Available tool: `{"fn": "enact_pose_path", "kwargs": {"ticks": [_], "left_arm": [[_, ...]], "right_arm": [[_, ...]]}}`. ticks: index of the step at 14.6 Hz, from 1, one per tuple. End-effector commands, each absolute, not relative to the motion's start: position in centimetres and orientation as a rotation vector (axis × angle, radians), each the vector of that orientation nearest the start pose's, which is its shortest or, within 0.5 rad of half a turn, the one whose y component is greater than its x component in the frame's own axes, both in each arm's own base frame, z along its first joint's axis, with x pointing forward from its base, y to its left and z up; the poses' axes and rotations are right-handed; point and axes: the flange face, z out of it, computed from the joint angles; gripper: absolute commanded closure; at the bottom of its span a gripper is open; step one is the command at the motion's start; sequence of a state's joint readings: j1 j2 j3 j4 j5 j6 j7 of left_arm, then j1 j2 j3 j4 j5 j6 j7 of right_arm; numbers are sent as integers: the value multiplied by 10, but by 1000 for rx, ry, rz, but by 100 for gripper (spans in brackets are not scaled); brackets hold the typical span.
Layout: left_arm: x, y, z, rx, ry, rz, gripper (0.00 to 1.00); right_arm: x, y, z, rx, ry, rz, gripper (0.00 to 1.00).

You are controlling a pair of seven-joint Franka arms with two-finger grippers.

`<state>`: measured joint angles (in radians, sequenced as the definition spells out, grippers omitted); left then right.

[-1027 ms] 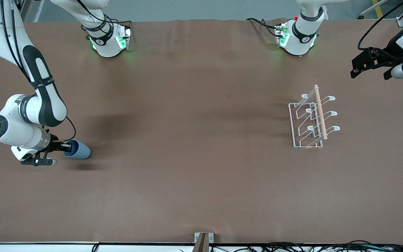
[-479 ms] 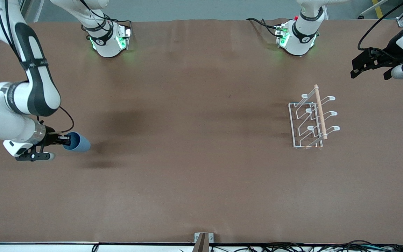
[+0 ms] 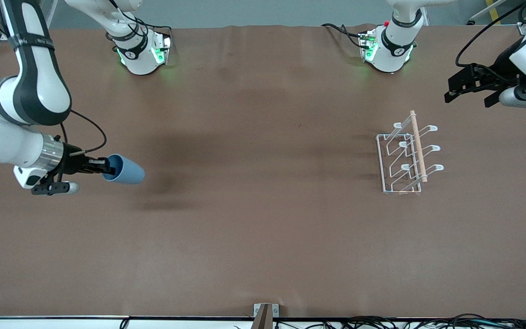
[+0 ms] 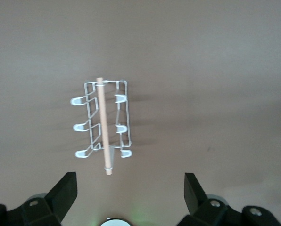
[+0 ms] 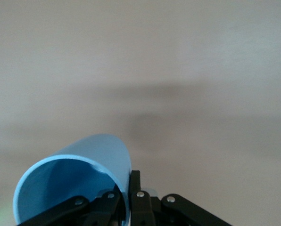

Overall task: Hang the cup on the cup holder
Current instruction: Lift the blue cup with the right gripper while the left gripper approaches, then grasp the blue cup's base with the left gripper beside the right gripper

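Cup [image 3: 124, 172]: light blue, handleless, lying sideways in the air, mouth toward my wrist. My right gripper [image 3: 106, 170] pinches its rim, one finger inside the wall, one outside. It hangs over the brown table [image 3: 263, 237] at the right arm's end.

Cup holder [image 3: 407, 155]: white wire rack, wooden rod on top, standing toward the left arm's end, well apart from the cup. All six prongs bare.

My left gripper [image 3: 469, 87] waits above the table near the rack, jaws wide, holding nothing.

Progress, as I judge it: pickup done; carry across the table, lining the mouth onto a prong and release all remain.

Table covering plain, matte, slightly rippled. Cables run along the edge nearest the front camera.
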<state>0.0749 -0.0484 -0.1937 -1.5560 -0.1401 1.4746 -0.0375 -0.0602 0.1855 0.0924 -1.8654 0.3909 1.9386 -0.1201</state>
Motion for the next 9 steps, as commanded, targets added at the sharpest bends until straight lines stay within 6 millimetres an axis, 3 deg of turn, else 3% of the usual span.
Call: {"fn": "enact_pose_path", "kwargs": {"ticks": [1,5,9], "left_arm": [[525,-128,647,-3268,289,37,0],[509,-203,652,-3246,510,-43,0],[476,-289,666,-3219,760,-125,0]], "right_arm": [[577,80,455,-2605,-18,124,98],[579,150,500,-2343,-34,83,93],[563,199,510,-2173,-82,187,99]]}}
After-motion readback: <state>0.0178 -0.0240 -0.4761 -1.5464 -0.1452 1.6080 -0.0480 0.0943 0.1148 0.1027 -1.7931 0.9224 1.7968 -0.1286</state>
